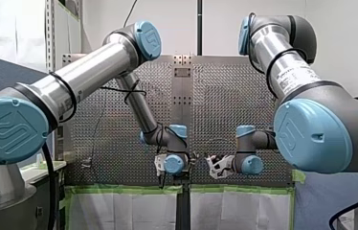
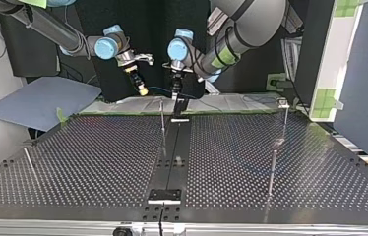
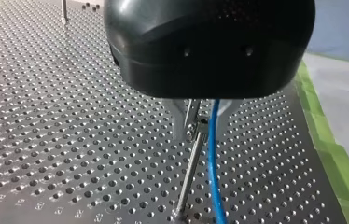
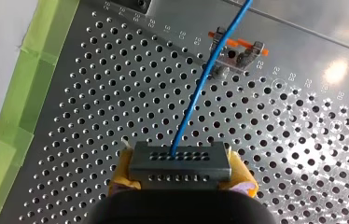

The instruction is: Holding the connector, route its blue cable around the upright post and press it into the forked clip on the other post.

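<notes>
My right gripper is shut with its yellow pads on a dark grey connector. A blue cable leaves the connector and runs away over the perforated table. In the top view the right gripper hangs above the table's far edge, and the cable spans across to my left gripper. In the left wrist view the blue cable hangs straight down under my left gripper, right beside a thin upright post whose forked top sits at the gripper.
A clear clip with orange levers sits on the table ahead of the connector. More thin posts stand at the top view's right, right front and left front. Green tape marks the table's edge.
</notes>
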You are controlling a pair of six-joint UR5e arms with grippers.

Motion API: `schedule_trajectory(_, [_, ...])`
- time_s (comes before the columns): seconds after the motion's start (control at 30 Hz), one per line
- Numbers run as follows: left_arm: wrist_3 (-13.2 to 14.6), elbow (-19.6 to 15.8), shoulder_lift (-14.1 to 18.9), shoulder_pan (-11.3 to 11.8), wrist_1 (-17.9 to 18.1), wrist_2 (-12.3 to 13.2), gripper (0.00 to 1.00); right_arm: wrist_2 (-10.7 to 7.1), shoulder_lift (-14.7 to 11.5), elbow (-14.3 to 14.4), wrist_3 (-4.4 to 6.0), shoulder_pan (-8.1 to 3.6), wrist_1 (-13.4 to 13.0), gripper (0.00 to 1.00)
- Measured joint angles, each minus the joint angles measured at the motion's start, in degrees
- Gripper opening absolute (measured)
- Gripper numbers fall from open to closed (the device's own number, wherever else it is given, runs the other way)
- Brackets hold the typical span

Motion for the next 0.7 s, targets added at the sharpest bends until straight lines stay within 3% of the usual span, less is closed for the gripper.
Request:
schedule_trajectory(0.1, [0.4, 0.0, 0.0, 0.2, -0.3, 0.7, 0.23, -0.1, 0.0, 0.0, -0.04, 0.01, 0.0, 0.0])
schedule_trajectory(0.17, [0.7, 0.0, 0.0, 0.3, -0.5, 0.9, 0.16, -0.15, 0.0, 0.0, -0.05, 0.0, 0.0, 0.0])
schedule_trajectory(0.3, [1.5, 0.0, 0.0, 0.5, -0.8, 0.8, 0.16, -0.09, 0.0, 0.0, 0.04, -0.07, 0.0, 0.0])
schedule_trajectory(0.37, [2.0, 0.1, 0.0, 0.5, -0.9, 0.5, 0.04, 0.03, 0.0, 0.0, 0.15, -0.16, 0.0, 0.0])
schedule_trajectory(0.43, [2.6, 0.1, 0.0, 0.6, -0.9, 0.0, 0.0, 0.11, 0.0, 0.0, 0.27, -0.33, 0.0, 0.0])
schedule_trajectory(0.7, [4.1, 0.1, 0.0, 0.6, -0.8, -0.5, 0.0, 0.16, 0.0, 0.0, 0.38, -0.63, 0.0, 0.0])
